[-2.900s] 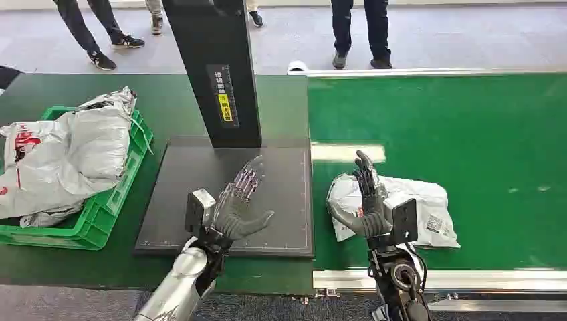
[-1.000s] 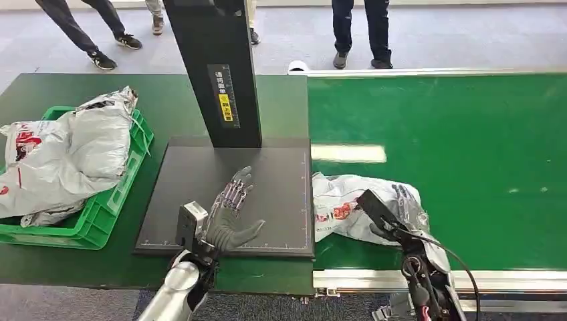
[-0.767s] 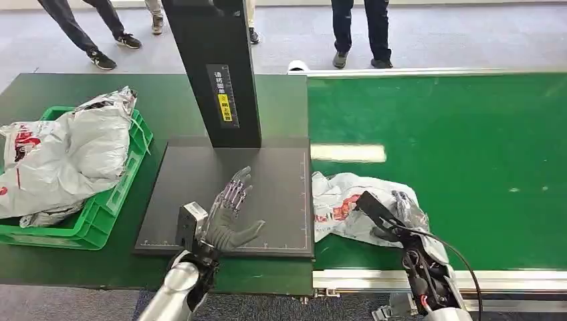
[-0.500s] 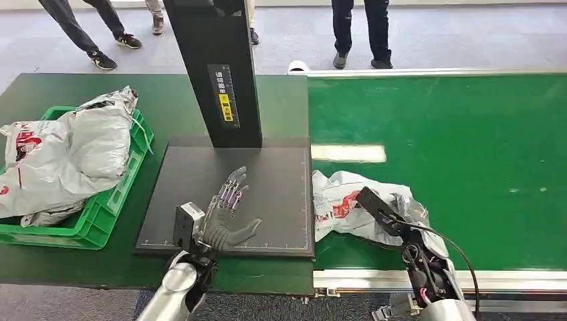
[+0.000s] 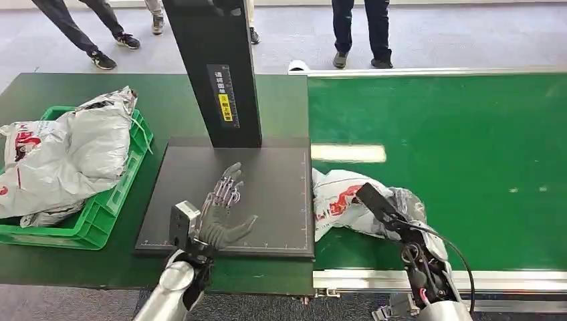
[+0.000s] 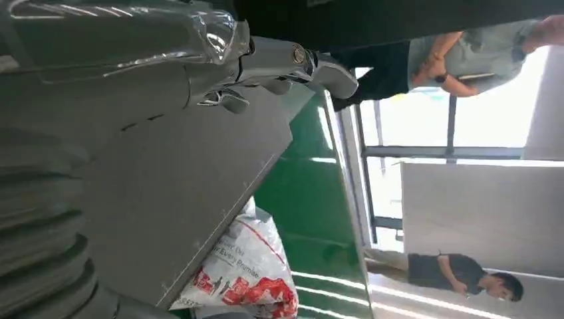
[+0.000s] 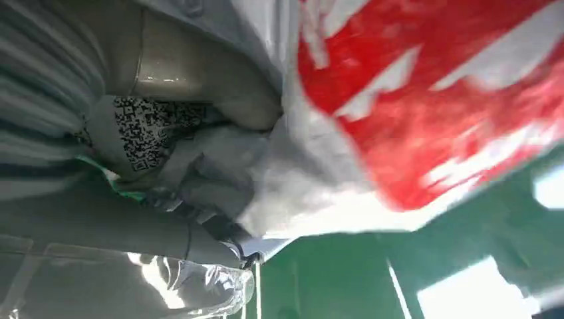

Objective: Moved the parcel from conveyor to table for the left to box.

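Head view: right hand (image 5: pixel 399 212) grips the parcel (image 5: pixel 337 202), a crumpled white bag with red print, at its right end. The parcel lies on the green conveyor (image 5: pixel 468 154), its left edge just beside the black platform (image 5: pixel 281 180) on the dark table (image 5: pixel 80 87). Left hand (image 5: pixel 220 207) hovers over the platform's near part, fingers spread, holding nothing. A green crate (image 5: pixel 100 221) heaped with grey bags sits far left.

Left wrist view: parcel (image 6: pixel 246 272) lies beside the platform's edge (image 6: pixel 199 199), with the conveyor (image 6: pixel 306 199) beyond it.

Right wrist view: thumb (image 7: pixel 199 73) and fingers (image 7: pixel 133 232) close on the parcel's (image 7: pixel 425 100) bunched plastic.
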`<action>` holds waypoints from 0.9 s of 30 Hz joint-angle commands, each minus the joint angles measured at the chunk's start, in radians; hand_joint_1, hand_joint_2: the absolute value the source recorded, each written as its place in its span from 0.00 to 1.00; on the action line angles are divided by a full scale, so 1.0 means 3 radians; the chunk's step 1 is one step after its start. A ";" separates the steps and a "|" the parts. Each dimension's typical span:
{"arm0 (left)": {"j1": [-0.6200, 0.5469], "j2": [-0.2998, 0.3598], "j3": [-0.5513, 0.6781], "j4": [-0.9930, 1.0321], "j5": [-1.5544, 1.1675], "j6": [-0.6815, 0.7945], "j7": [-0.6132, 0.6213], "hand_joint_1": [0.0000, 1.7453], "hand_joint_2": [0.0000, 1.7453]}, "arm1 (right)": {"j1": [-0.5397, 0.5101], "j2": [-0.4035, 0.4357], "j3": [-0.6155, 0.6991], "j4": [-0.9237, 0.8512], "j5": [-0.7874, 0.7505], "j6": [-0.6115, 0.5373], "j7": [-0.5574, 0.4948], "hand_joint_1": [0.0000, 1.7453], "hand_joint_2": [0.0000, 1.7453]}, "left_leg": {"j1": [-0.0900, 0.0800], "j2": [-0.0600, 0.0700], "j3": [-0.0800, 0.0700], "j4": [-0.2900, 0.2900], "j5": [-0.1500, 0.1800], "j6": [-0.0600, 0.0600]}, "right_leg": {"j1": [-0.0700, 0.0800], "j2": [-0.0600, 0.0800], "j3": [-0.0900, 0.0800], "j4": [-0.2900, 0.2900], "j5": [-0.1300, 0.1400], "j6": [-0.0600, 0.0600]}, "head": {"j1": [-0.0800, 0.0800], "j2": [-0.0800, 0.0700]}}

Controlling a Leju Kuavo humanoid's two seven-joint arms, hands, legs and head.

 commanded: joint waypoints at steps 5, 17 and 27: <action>0.0082 0.0023 0.0170 -0.0107 0.0067 0.0030 -0.0034 0.00 1.00 | 0.0113 0.0175 -0.0343 -0.0683 -0.0489 -0.0246 -0.0442 1.00 1.00 | -0.0002 0.0006 0.0003 -0.0001 -0.0002 0.0001 | -0.0001 0.0002 0.0001 -0.0001 -0.0001 0.0000 | 0.0000 0.0000; 0.0012 0.0026 0.0165 -0.0001 0.0050 0.0100 -0.0141 0.00 1.00 | 0.0239 0.0292 -0.0470 -0.1318 -0.1534 -0.0272 -0.1128 1.00 1.00 | -0.0003 0.0004 0.0003 -0.0001 -0.0003 0.0001 | -0.0002 0.0001 0.0000 0.0001 -0.0002 -0.0001 | 0.0000 0.0000; -0.0046 0.0008 0.0191 0.0030 -0.0011 0.0342 -0.0212 0.00 1.00 | 0.0291 0.0356 -0.0471 -0.1704 -0.1878 -0.0653 -0.1531 1.00 1.00 | -0.0003 0.0004 0.0001 -0.0001 -0.0001 0.0001 | -0.0002 0.0000 -0.0002 0.0000 -0.0001 0.0000 | 0.0000 0.0000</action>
